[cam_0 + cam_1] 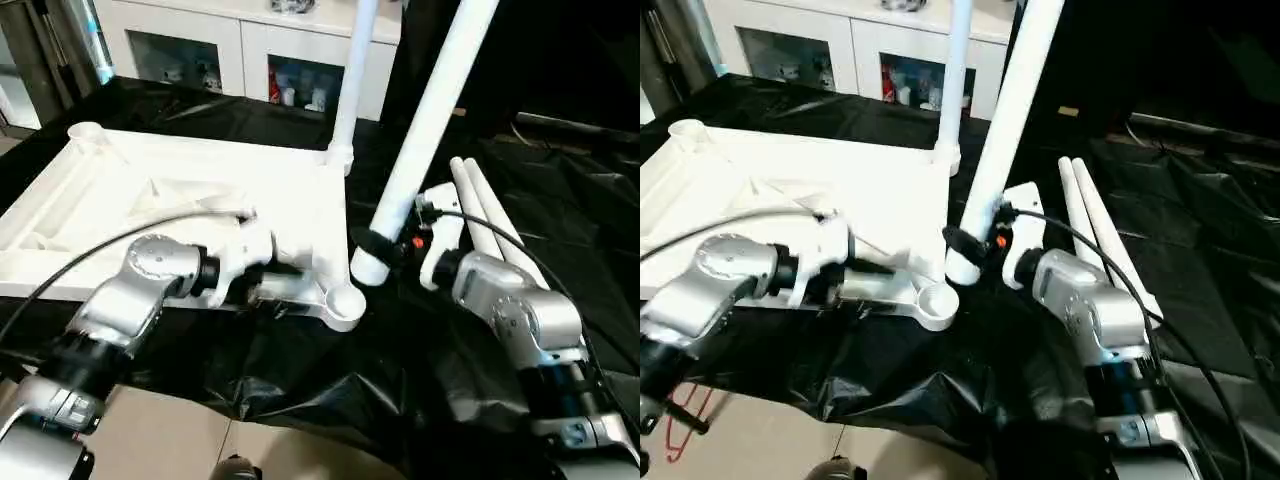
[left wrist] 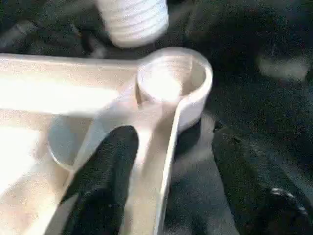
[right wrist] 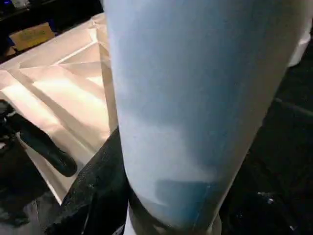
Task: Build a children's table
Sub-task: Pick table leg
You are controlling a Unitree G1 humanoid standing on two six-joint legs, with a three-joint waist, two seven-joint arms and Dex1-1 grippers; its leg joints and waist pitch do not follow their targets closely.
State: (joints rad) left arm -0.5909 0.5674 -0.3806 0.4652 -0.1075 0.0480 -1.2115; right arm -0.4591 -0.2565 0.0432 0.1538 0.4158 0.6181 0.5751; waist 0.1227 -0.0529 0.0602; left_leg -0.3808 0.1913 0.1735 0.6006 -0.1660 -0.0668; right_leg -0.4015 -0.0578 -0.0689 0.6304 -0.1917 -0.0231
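Note:
The children's table top (image 1: 150,200) lies upside down on a black sheet, ribbed underside up. One white leg (image 1: 347,95) stands upright in its far right corner. My right gripper (image 1: 385,245) is shut on a second leg (image 1: 430,130), held tilted, with its threaded end (image 2: 133,19) hovering just beside the near right corner socket (image 2: 171,78). At the top's near edge, my left gripper (image 1: 258,292) is open and straddles the rim close to that socket, one black finger (image 2: 105,176) inside the rim. Two more legs (image 1: 490,215) lie side by side on the sheet at the right.
A white cabinet (image 1: 250,50) with glass doors stands behind the work. The black sheet (image 1: 400,380) hangs in folds over the front edge, with beige floor (image 1: 170,430) below. Cables run along both forearms.

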